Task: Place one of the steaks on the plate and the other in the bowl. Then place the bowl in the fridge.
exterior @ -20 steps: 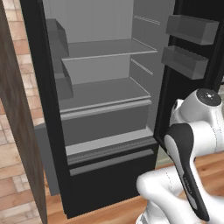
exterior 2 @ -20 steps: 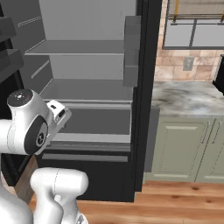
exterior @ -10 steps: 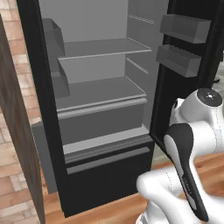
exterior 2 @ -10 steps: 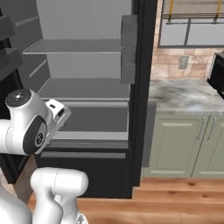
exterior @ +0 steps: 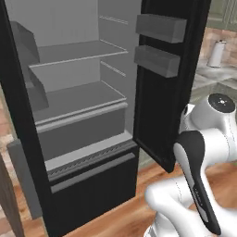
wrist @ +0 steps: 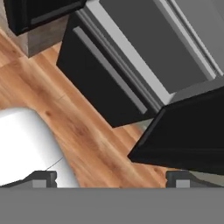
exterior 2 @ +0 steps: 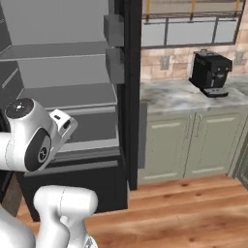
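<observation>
Fridge first, since it takes up most of what you see: it stands tall and black with its door swung wide, so you look straight into the grey interior. From the left base view you can count the grey shelves one above another, all bare, and below them a black drawer front with a grey handle bar. Two grey bins hang on the inside of the door.

From the right base view you see the fridge's right edge against a run of pale green cabinets under a marbled counter. On that counter, back against the brick wall, sits a black coffee machine. Wooden floor runs beneath it all.

Your arm is folded low in front of the fridge. In the hand view you look down at the floor, the drawer front and the bottom corner of the open door. Your gripper has its two dark fingertips spread far apart at the bottom of that view, with nothing between them.
</observation>
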Robot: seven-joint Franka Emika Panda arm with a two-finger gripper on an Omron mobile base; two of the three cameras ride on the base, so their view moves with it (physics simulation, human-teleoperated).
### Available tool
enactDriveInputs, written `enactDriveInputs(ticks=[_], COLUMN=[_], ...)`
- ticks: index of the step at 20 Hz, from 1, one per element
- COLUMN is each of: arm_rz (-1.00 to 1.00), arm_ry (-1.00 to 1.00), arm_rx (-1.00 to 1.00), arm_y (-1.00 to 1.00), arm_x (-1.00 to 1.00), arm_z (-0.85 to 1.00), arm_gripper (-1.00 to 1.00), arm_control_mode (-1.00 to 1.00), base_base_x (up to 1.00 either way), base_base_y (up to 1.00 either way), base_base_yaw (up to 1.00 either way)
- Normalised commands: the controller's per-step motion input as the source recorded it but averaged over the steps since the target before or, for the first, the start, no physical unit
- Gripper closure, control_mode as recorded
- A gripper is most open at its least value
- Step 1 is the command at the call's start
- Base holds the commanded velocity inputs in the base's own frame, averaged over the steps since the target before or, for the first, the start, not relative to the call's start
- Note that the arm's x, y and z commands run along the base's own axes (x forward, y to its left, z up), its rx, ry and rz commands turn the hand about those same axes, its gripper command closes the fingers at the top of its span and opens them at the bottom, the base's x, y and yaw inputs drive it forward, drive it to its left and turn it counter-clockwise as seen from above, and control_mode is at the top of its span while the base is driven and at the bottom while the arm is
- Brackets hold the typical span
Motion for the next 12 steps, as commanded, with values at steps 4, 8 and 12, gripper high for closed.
enactDriveInputs(ticks=[4, 8, 12], arm_rz=[0.00, 0.00, 0.00], arm_ry=[0.00, 0.00, 0.00], arm_rx=[0.00, 0.00, 0.00], arm_y=[0.00, 0.00, 0.00], arm_x=[0.00, 0.00, 0.00], arm_z=[0.00, 0.00, 0.00], arm_gripper=[-1.00, -1.00, -1.00], arm_control_mode=[1.00, 1.00, 1.00], base_base_x=[-0.29, -0.23, -0.10], base_base_y=[-0.11, -0.04, 0.00], base_base_yaw=[-0.51, -0.52, -0.49])
